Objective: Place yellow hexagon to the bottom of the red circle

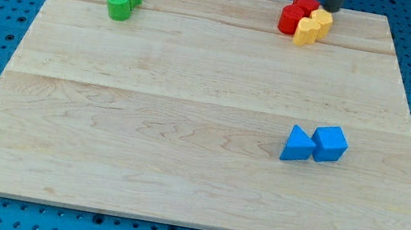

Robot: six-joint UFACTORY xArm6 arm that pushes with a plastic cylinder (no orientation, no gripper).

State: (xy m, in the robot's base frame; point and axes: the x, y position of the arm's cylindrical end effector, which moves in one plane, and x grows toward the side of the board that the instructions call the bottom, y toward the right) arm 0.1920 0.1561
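Wooden board, my tip at the red-and-yellow cluster, shapes there overlapping, rod cut off above.

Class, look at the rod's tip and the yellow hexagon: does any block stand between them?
Nothing visible does. My tip sits at the view's top edge, right above the yellow hexagon; the red circle lies to the view's left.

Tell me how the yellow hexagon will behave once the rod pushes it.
The yellow hexagon looks squat and flat-based, so it should slide on the smooth wooden board, not roll or tip. Its flat sides may make it turn. It touches the yellow heart, so that block may shift too. My tip sits just above.
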